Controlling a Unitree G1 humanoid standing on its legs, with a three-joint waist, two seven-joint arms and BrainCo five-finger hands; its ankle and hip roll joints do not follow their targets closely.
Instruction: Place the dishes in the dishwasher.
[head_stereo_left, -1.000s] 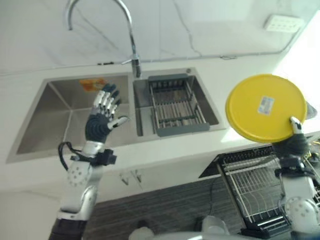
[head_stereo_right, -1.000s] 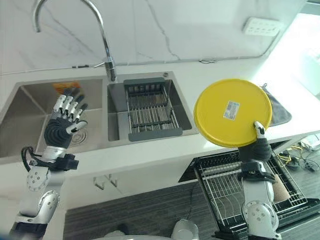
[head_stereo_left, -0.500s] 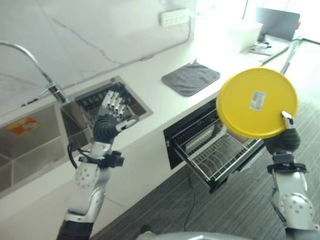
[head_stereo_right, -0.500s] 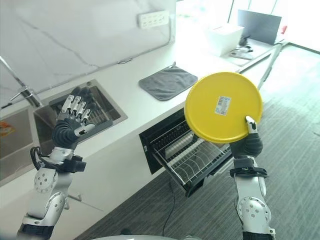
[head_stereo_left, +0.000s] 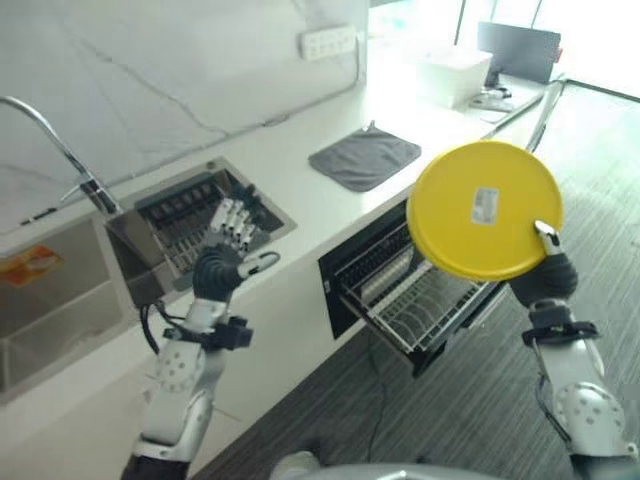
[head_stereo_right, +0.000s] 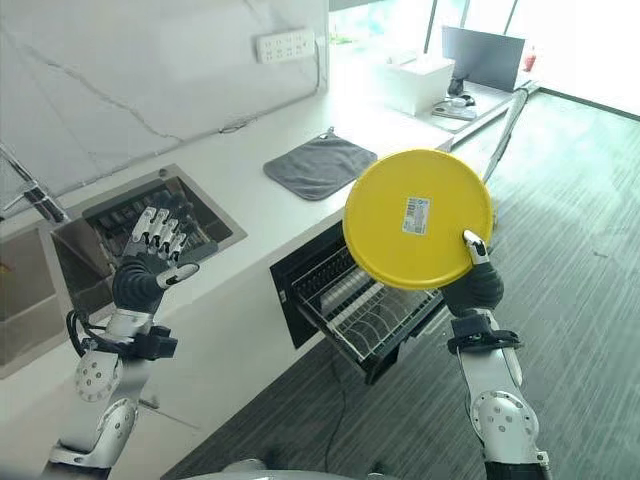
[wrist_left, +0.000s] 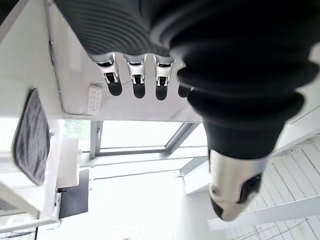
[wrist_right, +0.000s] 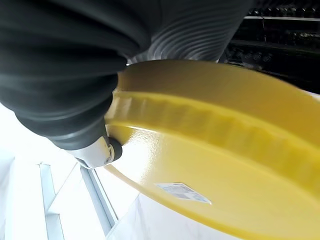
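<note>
A round yellow plate (head_stereo_left: 485, 210) with a small white sticker is held upright in the air, its underside facing me. My right hand (head_stereo_left: 541, 278) is shut on its lower right rim, thumb pressed against the plate (wrist_right: 210, 165). Below and behind the plate, the dishwasher's wire rack (head_stereo_left: 415, 305) is pulled out of the open dishwasher (head_stereo_right: 300, 275) under the counter. My left hand (head_stereo_left: 225, 262) is raised over the counter edge near the sink, open with fingers (wrist_left: 135, 82) spread, holding nothing.
A sink (head_stereo_left: 60, 300) with a dark drainer basket (head_stereo_left: 195, 215) and a curved tap (head_stereo_left: 50, 135) lies at the left. A grey cloth (head_stereo_left: 365, 158) rests on the white counter. A white box (head_stereo_left: 455, 70) stands at the counter's far end. Grey striped floor (head_stereo_right: 590, 260) spreads to the right.
The view has swung from the sink towards the dishwasher. My right hand keeps the plate, now slightly further left and nearer the rack. The left hand stays raised and open.
</note>
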